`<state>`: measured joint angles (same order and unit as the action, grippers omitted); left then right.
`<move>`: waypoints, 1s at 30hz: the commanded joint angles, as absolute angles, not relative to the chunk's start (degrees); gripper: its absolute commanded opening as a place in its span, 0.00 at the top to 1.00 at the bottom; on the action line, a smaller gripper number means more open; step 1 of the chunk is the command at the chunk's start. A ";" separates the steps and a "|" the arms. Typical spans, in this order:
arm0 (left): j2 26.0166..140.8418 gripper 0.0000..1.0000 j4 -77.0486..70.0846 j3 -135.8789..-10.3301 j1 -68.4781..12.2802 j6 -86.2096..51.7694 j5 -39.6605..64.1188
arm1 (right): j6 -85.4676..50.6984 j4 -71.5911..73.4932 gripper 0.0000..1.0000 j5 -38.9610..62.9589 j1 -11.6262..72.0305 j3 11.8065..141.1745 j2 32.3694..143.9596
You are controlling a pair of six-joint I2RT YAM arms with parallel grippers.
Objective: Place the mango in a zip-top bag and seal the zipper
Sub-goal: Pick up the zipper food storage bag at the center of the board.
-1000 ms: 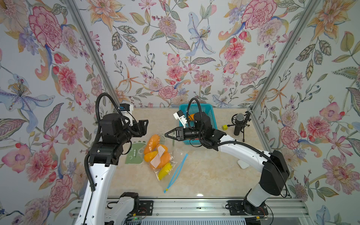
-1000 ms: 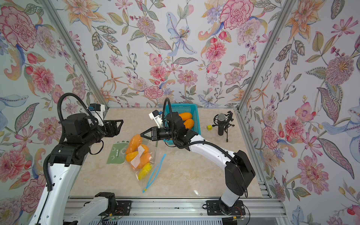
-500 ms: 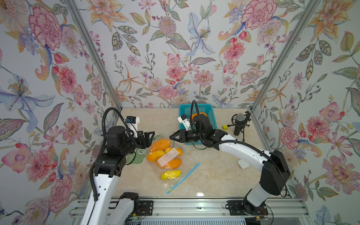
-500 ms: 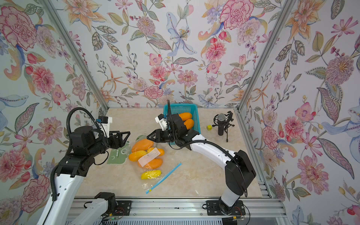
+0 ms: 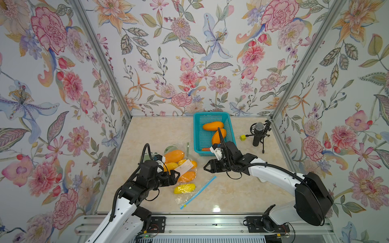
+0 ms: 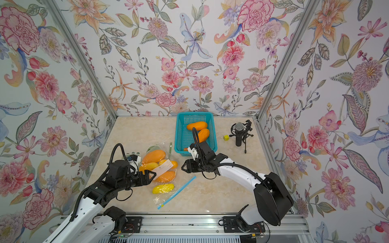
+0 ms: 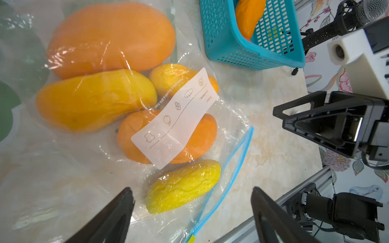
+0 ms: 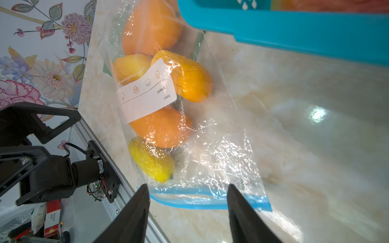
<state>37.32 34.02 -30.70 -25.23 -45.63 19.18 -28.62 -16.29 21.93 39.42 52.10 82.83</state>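
Clear plastic bag (image 5: pixel 184 167) lies flat on the table (image 5: pixel 231 193) with the mangoes (image 5: pixel 174 156) inside it: orange ones, plus a wrinkled yellow mango (image 5: pixel 184 188) nearest the blue zipper strip (image 5: pixel 199 191). Spare mangoes (image 5: pixel 212 126) sit in the teal basket (image 5: pixel 197 134) behind. My left claw (image 5: pixel 176 177) hovers at the bag's side, jaws spread, nothing in them. My right claw (image 5: pixel 205 167) hangs just beside the opposite side, jaws apart, also empty. In both wrist views the strip shows two blue lines split apart, so I judge the filling done and the sealing in hand. Next: drop one claw onto one end of the strip, pinch both lips together and run along it while the other claw pins the bag. The film is thin and slippery, easy to miss.
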 commanded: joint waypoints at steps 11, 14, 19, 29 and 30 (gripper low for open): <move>38.06 0.13 32.70 -24.11 -27.20 -52.40 16.08 | -29.75 -4.38 0.36 29.17 33.43 40.43 87.46; 38.67 0.13 32.13 -24.60 -27.25 -51.87 16.00 | -31.00 0.47 0.36 32.21 34.24 38.83 89.03; 39.11 0.13 31.51 -24.43 -27.24 -51.95 15.91 | -33.82 10.12 0.39 36.54 35.50 37.33 94.04; 37.91 0.14 33.00 -27.38 -27.24 -51.58 14.53 | -38.21 15.99 1.00 41.45 37.62 38.38 91.58; 38.34 0.14 32.82 -28.23 -27.24 -51.04 14.37 | -38.85 15.83 1.00 41.57 38.48 38.73 89.91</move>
